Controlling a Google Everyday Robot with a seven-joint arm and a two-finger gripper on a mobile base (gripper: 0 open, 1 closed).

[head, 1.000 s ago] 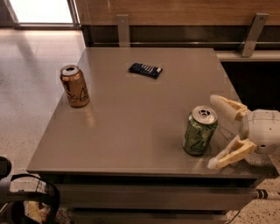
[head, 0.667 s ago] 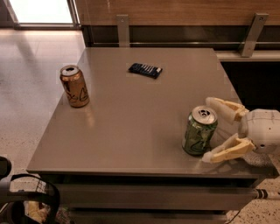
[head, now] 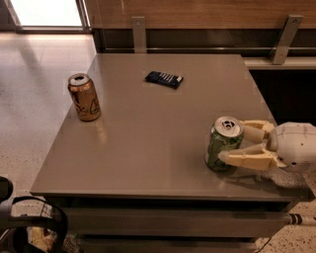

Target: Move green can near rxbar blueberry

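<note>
Single camera view, set high and back from the near edge of the table (head: 148,148). It looks obliquely downward, facing 12 o'clock toward the wood-panelled wall (head: 197,12). Range is fairly close: the tabletop fills most of the frame, with its far, left and near edges in view. Pale floor (head: 34,89) shows at 9 to 10 o'clock. The gripper (head: 232,142) enters from 3 o'clock and sits at 4 o'clock, over the table's near right corner.
</note>
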